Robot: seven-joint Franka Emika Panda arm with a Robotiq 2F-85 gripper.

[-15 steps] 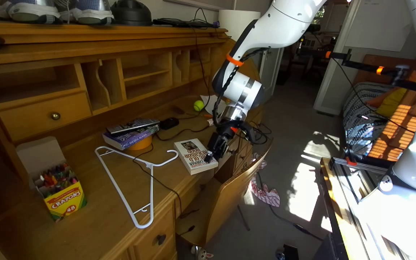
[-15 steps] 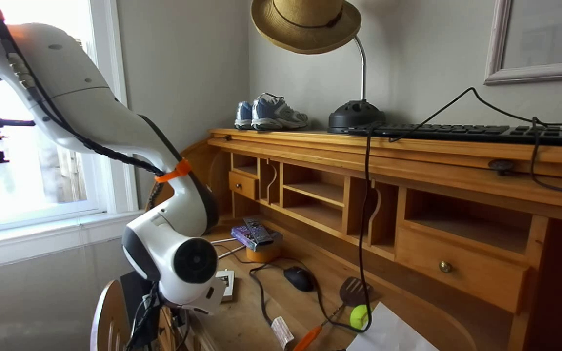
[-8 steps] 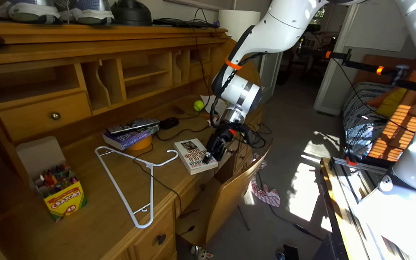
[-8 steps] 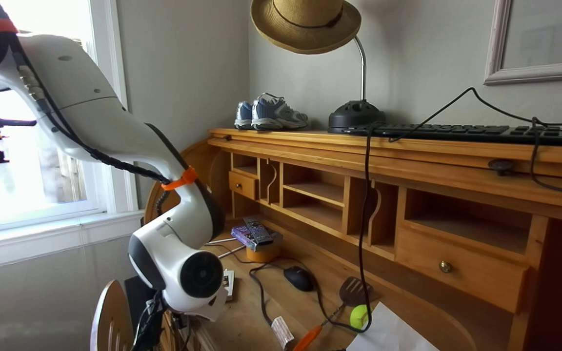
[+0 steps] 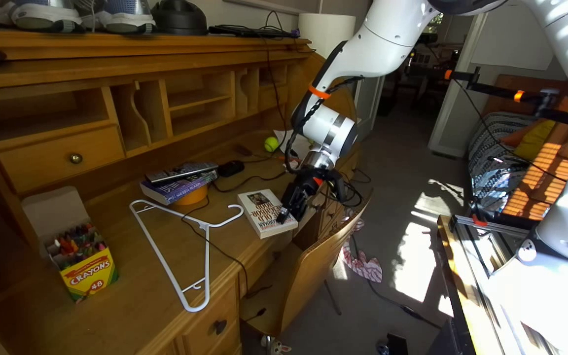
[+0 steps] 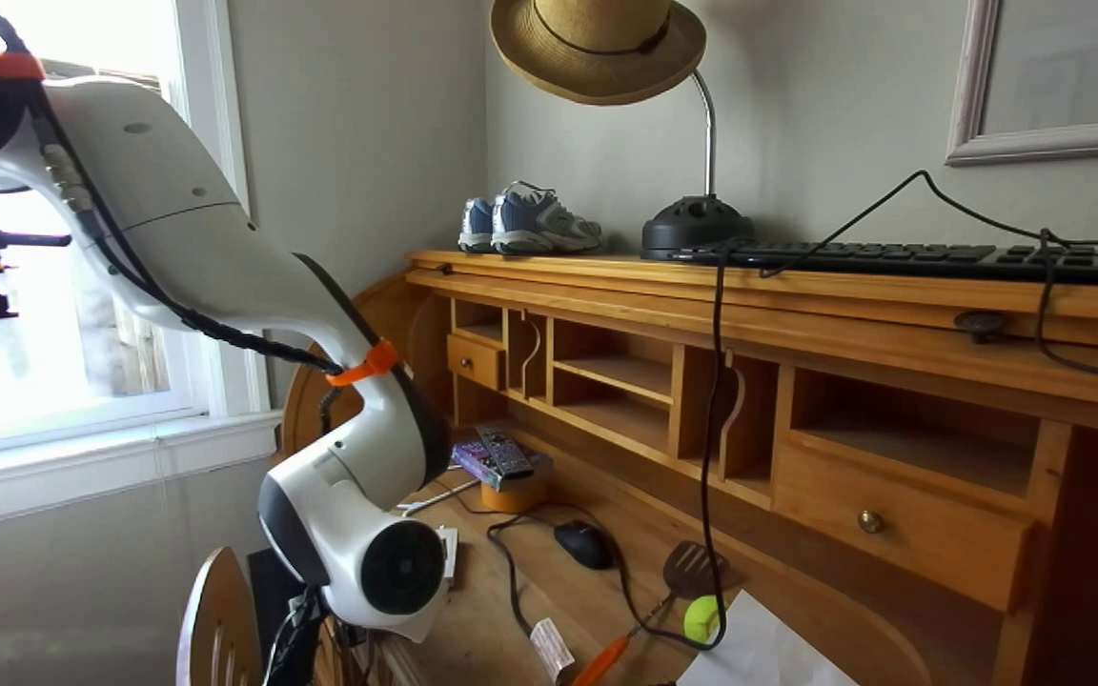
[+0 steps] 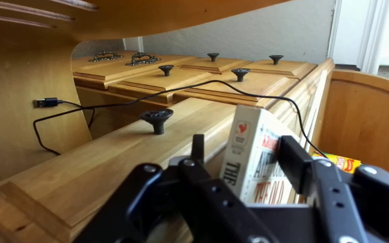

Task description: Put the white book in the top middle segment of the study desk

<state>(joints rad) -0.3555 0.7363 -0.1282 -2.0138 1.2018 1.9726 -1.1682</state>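
Note:
The white book (image 5: 264,212) lies flat at the front edge of the study desk (image 5: 91,315). It shows partly behind my arm in an exterior view (image 6: 452,548) and between my fingers in the wrist view (image 7: 248,158). My gripper (image 5: 291,212) is at the book's front edge; in the wrist view the gripper (image 7: 241,148) is open. One finger overlaps the printed cover; the other is off the spine with a gap. I cannot tell whether the cover is touched. The top middle segment shows in both exterior views (image 5: 200,88) (image 6: 614,345), with nothing seen in it.
A wooden chair (image 5: 318,251) stands close to the gripper at the desk front. A white hanger (image 5: 207,266), a black cable, a crayon box (image 5: 87,276), a blue-purple stack (image 5: 185,185) and a mouse (image 6: 583,544) lie on the desk. A cord (image 6: 713,410) hangs before the slots.
The arm has moved slightly, with the wrist shifting right and down in an exterior view. The fingertips have moved a little further over the book's edge. The book has not moved.

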